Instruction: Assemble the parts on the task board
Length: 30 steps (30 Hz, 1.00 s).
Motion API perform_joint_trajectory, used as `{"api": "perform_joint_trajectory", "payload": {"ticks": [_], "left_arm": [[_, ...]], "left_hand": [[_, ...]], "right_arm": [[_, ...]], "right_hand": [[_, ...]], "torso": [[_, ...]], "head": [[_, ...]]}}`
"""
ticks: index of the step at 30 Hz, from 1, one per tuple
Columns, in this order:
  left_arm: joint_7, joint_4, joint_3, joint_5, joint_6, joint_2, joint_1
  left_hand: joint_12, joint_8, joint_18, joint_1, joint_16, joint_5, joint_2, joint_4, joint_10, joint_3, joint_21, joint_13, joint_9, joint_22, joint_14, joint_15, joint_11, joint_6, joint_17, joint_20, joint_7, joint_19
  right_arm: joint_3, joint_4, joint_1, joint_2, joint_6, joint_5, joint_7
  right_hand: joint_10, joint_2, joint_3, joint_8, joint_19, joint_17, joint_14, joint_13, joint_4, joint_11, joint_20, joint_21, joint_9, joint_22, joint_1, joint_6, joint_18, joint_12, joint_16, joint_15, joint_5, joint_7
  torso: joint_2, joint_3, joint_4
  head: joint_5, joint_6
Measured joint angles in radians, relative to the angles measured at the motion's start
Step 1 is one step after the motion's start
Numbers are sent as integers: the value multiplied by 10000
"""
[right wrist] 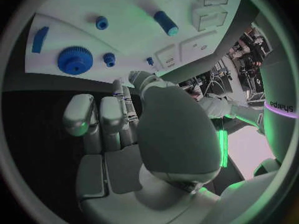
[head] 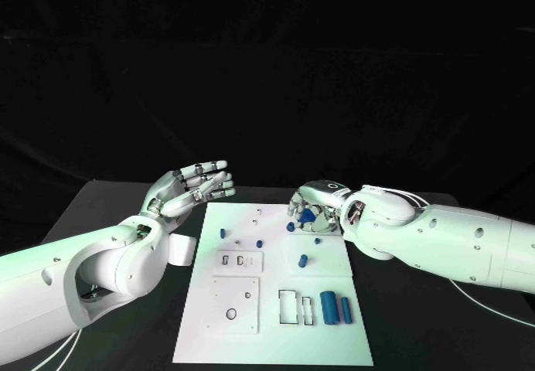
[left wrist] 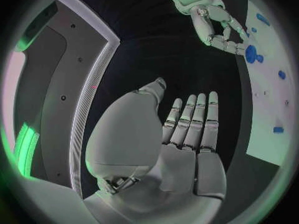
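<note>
Black table [head: 123,205]; white task board [head: 279,340] flat at centre.

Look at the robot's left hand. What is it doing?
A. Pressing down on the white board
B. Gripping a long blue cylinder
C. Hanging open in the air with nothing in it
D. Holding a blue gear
C. The left hand is raised beside the task board with its fingers spread and straight, and nothing lies in its palm.

Right hand [head: 315,207] hangs over far right of task board [head: 335,348], crowding blue gear [right wrist: 75,60] and small pegs there. Left hand [head: 192,188] off board's far left edge. Near half: two blue cylinders [head: 337,308] right, rest passable.
</note>
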State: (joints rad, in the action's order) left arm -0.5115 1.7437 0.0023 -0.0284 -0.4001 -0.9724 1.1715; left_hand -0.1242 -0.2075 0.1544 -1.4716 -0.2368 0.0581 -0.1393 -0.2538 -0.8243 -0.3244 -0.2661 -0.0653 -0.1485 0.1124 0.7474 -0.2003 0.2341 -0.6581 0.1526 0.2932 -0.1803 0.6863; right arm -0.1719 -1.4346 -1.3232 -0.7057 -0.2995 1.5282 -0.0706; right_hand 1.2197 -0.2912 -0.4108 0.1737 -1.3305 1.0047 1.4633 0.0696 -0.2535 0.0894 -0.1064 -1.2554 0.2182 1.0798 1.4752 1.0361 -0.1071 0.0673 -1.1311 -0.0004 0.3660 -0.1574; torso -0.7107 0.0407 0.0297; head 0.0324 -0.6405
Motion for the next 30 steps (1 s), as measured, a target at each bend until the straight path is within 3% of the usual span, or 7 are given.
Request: {"api": "perform_joint_trajectory", "payload": {"ticks": [5,7,16,30], "left_arm": [[10,18,9,-29,12,-4,9],[15,22,11,-40,19,-4,12],[41,36,17,-71,48,-11,18],[75,92,39,-114,85,-30,32]], "left_hand": [[0,0,-1,0,0,0,0,0,0,0,0,0,0,0,0,0,0,0,-1,0,0,0],[0,0,-1,0,0,0,0,0,0,0,0,0,0,0,0,0,0,0,-1,0,0,0],[1,0,-1,0,0,0,0,29,-36,-29,0,1,2,-13,0,-1,37,1,-1,0,1,-1],[1,0,-2,0,0,0,0,29,-36,-29,0,1,2,-13,-1,-1,37,1,-2,-37,1,36]], "right_arm": [[0,39,2,90,-1,359,-250],[0,70,4,130,0,499,-351],[2,245,46,275,96,891,-647],[2,455,120,420,344,1160,-848]], "right_hand": [[-148,-25,-121,-39,-117,281,5,-11,121,42,-40,-301,48,439,-86,0,8,0,-356,5,0,0],[-276,-23,-165,-39,-183,387,36,-11,165,64,-44,-405,69,592,-159,20,151,0,-492,37,0,-21],[-641,-21,-171,-111,-218,481,34,-10,373,143,-80,-546,114,814,-319,0,151,0,-678,113,-123,-73],[-803,4,-131,-165,-217,456,34,-9,468,195,-80,-592,128,910,-343,-33,151,1,-758,112,-161,-105]], "torso": [[-67,33,35],[-103,50,51],[-221,95,84],[-368,125,154]], "head": [[35,15],[47,22],[80,42],[146,56]]}}
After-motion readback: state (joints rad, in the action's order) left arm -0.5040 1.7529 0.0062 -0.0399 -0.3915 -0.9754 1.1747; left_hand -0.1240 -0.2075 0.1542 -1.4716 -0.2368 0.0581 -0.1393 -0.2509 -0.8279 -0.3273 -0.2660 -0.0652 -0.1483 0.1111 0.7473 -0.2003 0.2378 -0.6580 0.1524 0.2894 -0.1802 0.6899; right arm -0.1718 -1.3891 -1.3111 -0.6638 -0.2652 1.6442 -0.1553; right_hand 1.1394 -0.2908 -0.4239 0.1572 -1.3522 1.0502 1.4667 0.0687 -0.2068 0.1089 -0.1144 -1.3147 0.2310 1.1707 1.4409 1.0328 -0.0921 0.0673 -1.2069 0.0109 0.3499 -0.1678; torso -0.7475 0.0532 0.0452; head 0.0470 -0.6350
